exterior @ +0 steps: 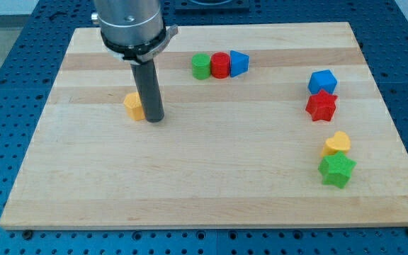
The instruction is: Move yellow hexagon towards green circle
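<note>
You see a pale wood-grain worktop (211, 191), a yellow hexagon (133, 106), a green circle (201, 66), a dark rod (149, 92).
</note>
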{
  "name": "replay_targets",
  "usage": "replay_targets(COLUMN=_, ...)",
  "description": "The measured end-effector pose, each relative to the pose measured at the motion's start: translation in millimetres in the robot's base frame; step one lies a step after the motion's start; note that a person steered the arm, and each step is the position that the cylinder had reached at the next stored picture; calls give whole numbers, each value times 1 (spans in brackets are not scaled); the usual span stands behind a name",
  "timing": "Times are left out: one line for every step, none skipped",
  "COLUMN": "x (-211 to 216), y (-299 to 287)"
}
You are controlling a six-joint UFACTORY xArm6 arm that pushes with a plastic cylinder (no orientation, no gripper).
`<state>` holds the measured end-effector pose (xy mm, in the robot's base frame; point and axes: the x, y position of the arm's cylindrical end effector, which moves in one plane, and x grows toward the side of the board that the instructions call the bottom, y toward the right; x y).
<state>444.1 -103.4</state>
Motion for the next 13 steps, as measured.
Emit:
replay_targets(x=5, y=-18)
replay_targets(x=1, y=-51)
replay_targets(x=-30, y=-41)
replay_targets(x=-65, y=-7)
replay_targets(x=-79, y=15)
replay_targets(x=-79, y=12)
replay_targets(x=-79, y=-12)
replay_targets(x=-82, y=-44)
replay_targets(x=-100, y=-29)
replay_targets(x=-116, y=18)
replay_targets(x=-125, y=42)
replay_targets(x=-125, y=23)
replay_targets(x=-108, y=-11)
